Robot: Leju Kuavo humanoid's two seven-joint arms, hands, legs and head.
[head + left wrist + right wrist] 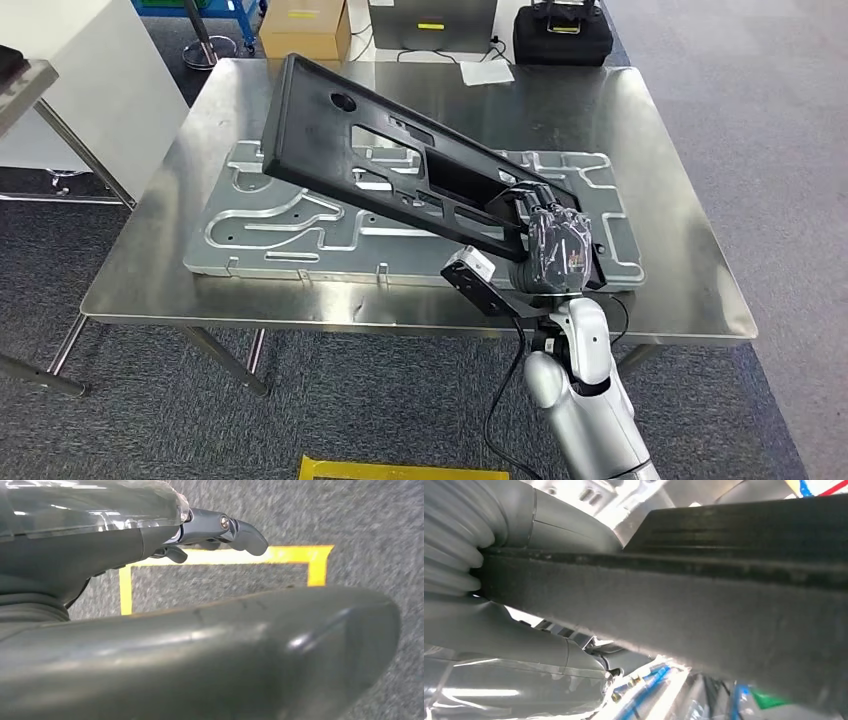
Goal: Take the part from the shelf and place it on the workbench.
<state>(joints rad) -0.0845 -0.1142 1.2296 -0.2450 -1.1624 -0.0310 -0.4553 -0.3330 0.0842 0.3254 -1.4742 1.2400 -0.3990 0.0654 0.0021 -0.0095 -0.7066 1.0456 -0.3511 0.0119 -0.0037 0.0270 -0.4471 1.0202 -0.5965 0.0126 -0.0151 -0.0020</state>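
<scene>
The right hand (560,245) grips a long, matte-black, cutout-riddled plastic part (380,160), tilted above the ribbed metal plate (260,225) on the workbench (660,150); the left hand (210,530) hangs empty, fingers loosely apart.

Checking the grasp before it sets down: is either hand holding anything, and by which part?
The right hand grips the long black part at its near end, above the workbench. The left hand holds nothing.
</scene>
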